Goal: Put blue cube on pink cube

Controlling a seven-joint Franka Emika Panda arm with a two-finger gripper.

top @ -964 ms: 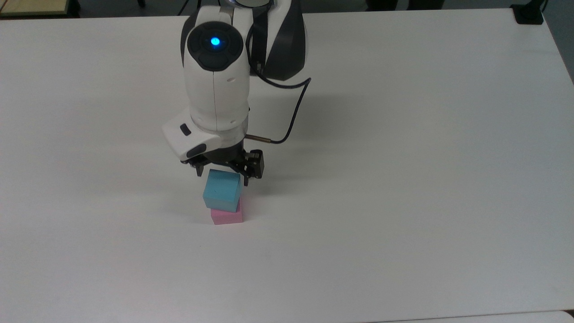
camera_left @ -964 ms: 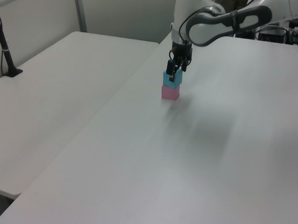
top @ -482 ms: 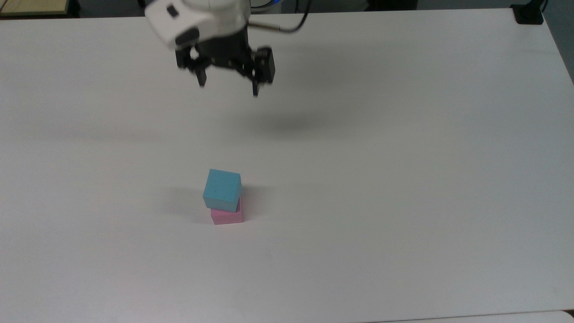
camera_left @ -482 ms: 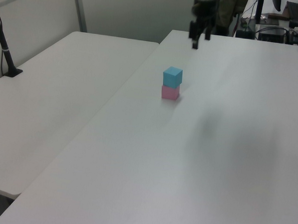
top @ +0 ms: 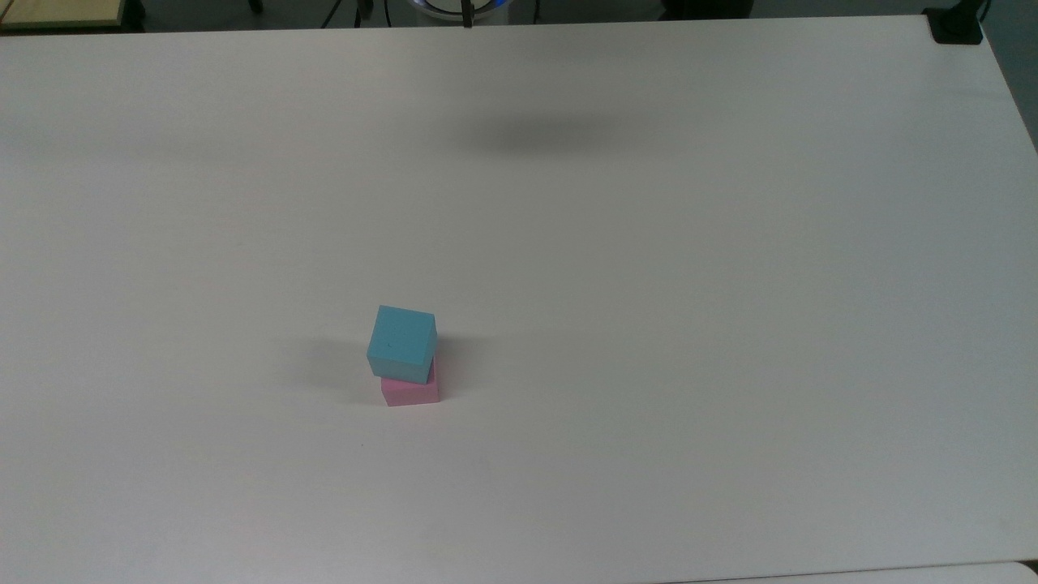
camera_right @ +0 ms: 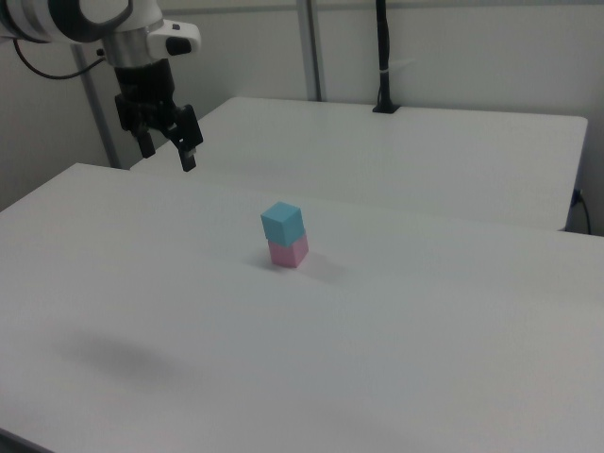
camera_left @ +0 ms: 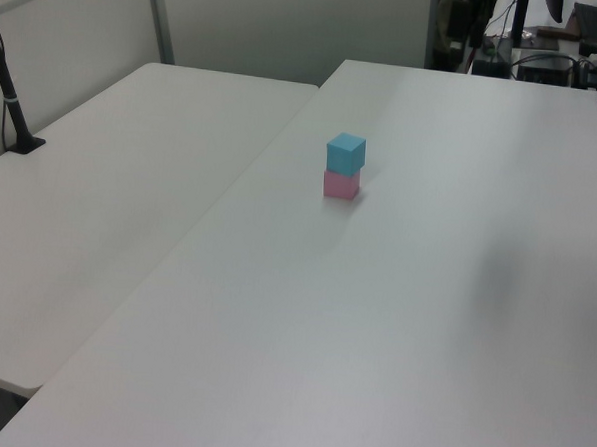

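On the white table (top: pixel 730 324), the blue cube (top: pixel 401 344) is seen resting on the pink cube (top: pixel 410 391), turned slightly askew so that its edges are not lined up with those below. Within the last second the gripper (camera_right: pixel 166 144) has been lifted away: a second ago it was set closely about the blue cube, half a second ago it was already raised and drawn back, and now it is held high, well apart from the stack, toward the right view's upper left. Its fingers are spread apart and nothing is gripped between them. The stack has not shifted since release, so the placing is judged to be done and the task complete, provided the skewed top cube stays balanced.
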